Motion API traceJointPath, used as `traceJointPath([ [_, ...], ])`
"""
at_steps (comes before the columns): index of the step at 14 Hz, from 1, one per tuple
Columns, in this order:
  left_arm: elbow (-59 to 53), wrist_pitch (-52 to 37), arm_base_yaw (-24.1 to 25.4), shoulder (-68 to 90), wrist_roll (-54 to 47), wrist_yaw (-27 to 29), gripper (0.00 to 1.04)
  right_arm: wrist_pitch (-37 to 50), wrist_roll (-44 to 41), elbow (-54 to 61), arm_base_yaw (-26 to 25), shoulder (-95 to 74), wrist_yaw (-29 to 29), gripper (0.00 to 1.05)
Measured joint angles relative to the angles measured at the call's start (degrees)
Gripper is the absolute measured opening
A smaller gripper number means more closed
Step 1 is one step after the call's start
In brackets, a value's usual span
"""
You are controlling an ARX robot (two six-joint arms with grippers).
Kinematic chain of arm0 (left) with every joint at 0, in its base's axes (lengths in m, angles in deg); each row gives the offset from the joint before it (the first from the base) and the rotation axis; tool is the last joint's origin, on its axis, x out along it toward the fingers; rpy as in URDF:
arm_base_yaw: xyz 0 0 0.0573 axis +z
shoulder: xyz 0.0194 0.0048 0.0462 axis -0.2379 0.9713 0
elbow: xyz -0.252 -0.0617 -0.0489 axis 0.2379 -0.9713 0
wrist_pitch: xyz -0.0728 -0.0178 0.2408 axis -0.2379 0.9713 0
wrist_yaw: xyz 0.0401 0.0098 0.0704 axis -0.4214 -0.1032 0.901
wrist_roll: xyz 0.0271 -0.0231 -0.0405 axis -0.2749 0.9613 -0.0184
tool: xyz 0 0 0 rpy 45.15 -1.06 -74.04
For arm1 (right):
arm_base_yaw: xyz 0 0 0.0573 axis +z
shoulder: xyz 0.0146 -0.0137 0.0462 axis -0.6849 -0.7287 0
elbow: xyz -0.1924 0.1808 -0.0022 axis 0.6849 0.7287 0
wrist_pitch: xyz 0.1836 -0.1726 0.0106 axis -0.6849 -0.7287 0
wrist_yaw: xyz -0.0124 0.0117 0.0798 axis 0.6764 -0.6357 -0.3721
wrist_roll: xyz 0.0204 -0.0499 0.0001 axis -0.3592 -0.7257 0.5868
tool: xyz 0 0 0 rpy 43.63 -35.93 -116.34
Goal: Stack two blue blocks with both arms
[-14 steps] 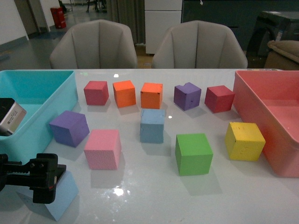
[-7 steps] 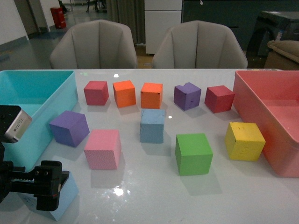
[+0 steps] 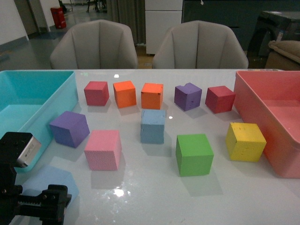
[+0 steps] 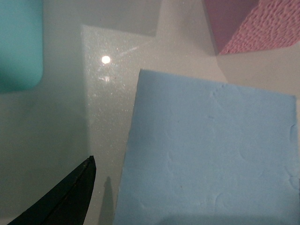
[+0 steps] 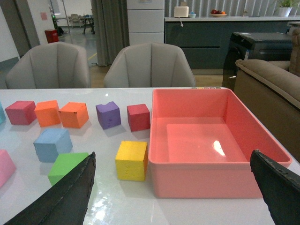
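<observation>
One sky-blue block (image 3: 153, 125) sits mid-table; it also shows in the right wrist view (image 5: 52, 143). The other blue block (image 3: 47, 180) lies at the front left, next to the teal bin. My left gripper (image 3: 51, 204) is open low around this block, near the table. In the left wrist view the block (image 4: 211, 154) fills most of the frame, with one black finger (image 4: 65, 197) beside it, apart from it. My right gripper (image 5: 172, 154) is open and empty, facing the pink tray; it is out of the front view.
A teal bin (image 3: 56, 93) stands at the left and a pink tray (image 3: 253, 101) at the right. Red, orange and purple cubes form a back row. A purple cube (image 3: 69, 128), a pink cube (image 3: 103, 149), a green cube (image 3: 193, 153) and a yellow cube (image 3: 245, 141) lie nearer.
My left gripper has moved down in the front view toward the near table edge, so more of the front-left blue block's top shows. The blocks have not moved.
</observation>
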Motion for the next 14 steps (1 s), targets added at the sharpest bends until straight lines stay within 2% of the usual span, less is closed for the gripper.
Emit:
traceJointPath([
  [2,0.0,-0.1,-0.5,0.7,0.0,0.2,0.95,0.0,0.0,0.0,0.0,0.0,0.0,0.98],
  [5,0.0,0.8,-0.9,0.0,0.0,0.9,0.63,0.0,0.0,0.0,0.0,0.0,0.0,0.98],
  [6,-0.1,1.5,-0.9,-1.2,0.0,0.9,0.57,0.0,0.0,0.0,0.0,0.0,0.0,0.98],
  [8,-0.1,4.5,-1.8,-6.0,0.1,1.5,0.51,0.0,0.0,0.0,0.0,0.0,0.0,0.98],
  [10,2.4,11.7,-6.3,-14.0,0.9,2.1,0.49,0.0,0.0,0.0,0.0,0.0,0.0,0.98],
  [11,8.1,15.5,-9.8,-15.9,1.6,3.1,0.48,0.0,0.0,0.0,0.0,0.0,0.0,0.98],
  [12,27.3,25.8,-18.6,-6.6,2.1,6.9,0.48,0.0,0.0,0.0,0.0,0.0,0.0,0.98],
  [13,46.0,33.7,-21.4,6.5,4.1,9.0,0.48,0.0,0.0,0.0,0.0,0.0,0.0,0.98],
  [14,51.0,36.0,-21.6,10.6,5.3,9.6,0.48,0.0,0.0,0.0,0.0,0.0,0.0,0.98],
])
